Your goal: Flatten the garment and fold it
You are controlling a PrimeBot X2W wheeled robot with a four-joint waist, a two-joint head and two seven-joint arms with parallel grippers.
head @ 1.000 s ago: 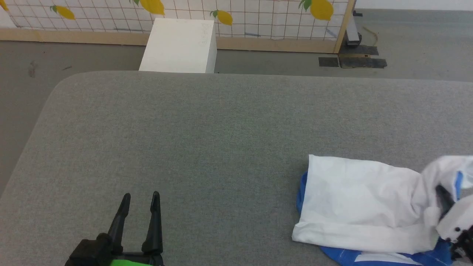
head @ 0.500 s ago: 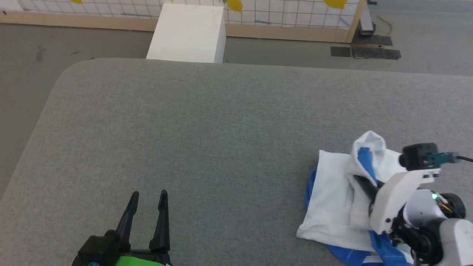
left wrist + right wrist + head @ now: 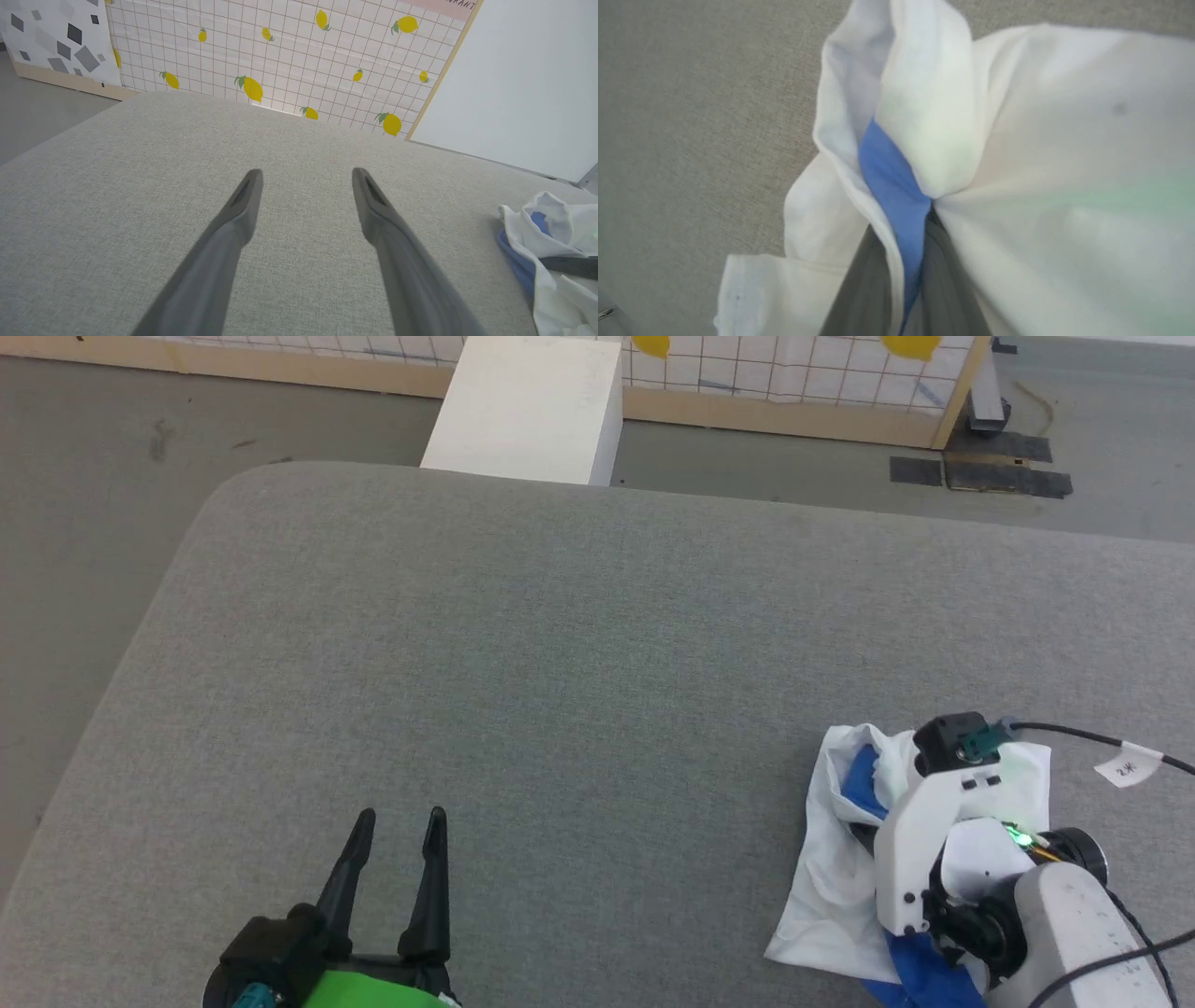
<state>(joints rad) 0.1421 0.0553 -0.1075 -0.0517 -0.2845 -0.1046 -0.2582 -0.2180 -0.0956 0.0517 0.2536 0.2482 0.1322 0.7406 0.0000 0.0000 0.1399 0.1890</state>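
The garment [image 3: 834, 887] lies bunched at the near right of the grey padded table [image 3: 560, 663], white with blue folds showing. My right gripper [image 3: 873, 833] is shut on the garment, its fingers partly buried in the cloth. In the right wrist view the right gripper [image 3: 908, 224] pinches a blue strip and white fabric of the garment [image 3: 1041, 140], lifted slightly off the table. My left gripper [image 3: 400, 817] stands open and holds nothing at the near left, well apart from the cloth. The left wrist view shows the left gripper [image 3: 306, 173] over bare table, with the garment [image 3: 551, 224] at its right edge.
A white box [image 3: 532, 415] stands on the floor just beyond the table's far edge. Behind it runs a lemon-patterned panel [image 3: 794, 373] with a wooden base. A tagged cable [image 3: 1125, 767] trails from the right wrist. The table's rounded far left corner [image 3: 233, 490] drops to the floor.
The head camera has shifted. My right gripper has carried the garment's right part leftward over the rest, so the spread cloth is now a compact heap. The left gripper stays as it was.
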